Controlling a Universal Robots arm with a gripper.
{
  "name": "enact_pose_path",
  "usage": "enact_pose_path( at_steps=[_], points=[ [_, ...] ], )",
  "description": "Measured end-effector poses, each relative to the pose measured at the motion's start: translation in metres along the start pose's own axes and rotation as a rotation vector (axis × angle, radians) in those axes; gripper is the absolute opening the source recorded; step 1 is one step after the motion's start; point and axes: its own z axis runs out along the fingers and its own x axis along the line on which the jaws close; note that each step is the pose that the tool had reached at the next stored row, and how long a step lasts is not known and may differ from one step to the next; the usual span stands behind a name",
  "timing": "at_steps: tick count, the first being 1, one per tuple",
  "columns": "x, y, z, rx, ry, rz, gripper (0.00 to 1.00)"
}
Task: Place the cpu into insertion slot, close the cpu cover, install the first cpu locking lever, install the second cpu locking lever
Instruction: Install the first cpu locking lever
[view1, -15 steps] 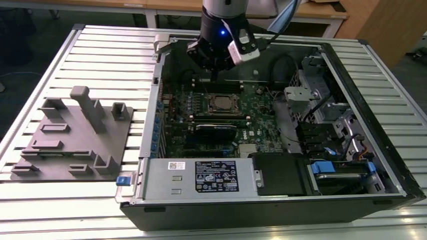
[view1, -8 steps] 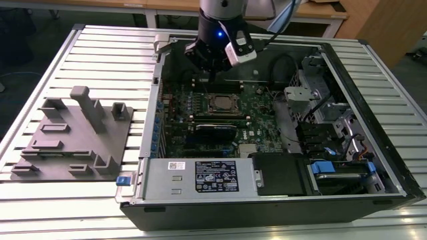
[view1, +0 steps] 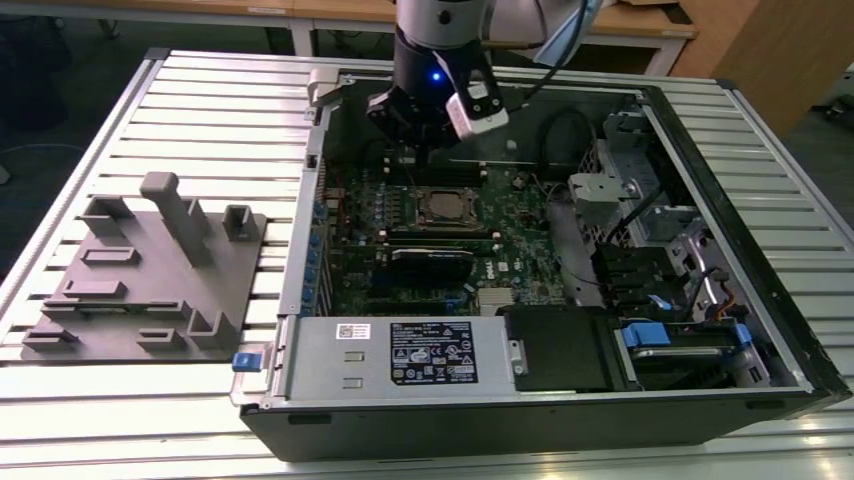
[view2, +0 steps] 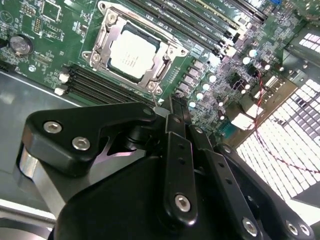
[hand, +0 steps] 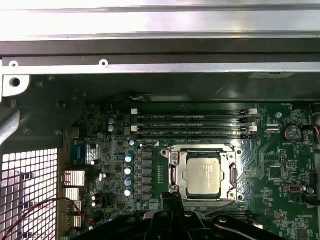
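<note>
The cpu (hand: 202, 174) (view2: 133, 52) lies flat in the insertion slot (hand: 176, 153) on the green board, silver top up. Around it the cpu cover (hand: 205, 151) (view2: 106, 31) lies down flat as a silvery frame. Thin metal levers run along the frame's sides; I cannot tell whether they are latched. In the exterior view my gripper (view1: 424, 156) hangs inside the open case, just behind the socket (view1: 446, 207) and above the memory slots. Its black fingers (view2: 174, 107) are together with nothing between them, apart from the socket. The gripper (hand: 172, 199) tip shows near the socket's edge.
The case walls (view1: 310, 160) surround the board. A labelled power supply box (view1: 400, 352) sits at the near edge, drive cages and cables (view1: 654, 250) on the exterior view's right. A grey fixture (view1: 147, 280) lies on the slatted table at the exterior view's left.
</note>
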Motion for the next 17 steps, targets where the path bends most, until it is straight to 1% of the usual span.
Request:
enact_pose_path(
  at_steps=[4, 7, 15, 17],
  points=[
    [0.0005, -0.0004, 0.0064, -0.0001, -0.0001, 0.000, 0.10],
    [0.0013, -0.0007, 0.0093, 0.0001, 0.0000, 0.000, 0.10],
    [0.0015, -0.0007, 0.0102, 0.0000, 0.0000, 0.000, 0.10],
    [0.0027, -0.0008, 0.0106, -0.0002, -0.0002, 0.000, 0.10]
  ],
)
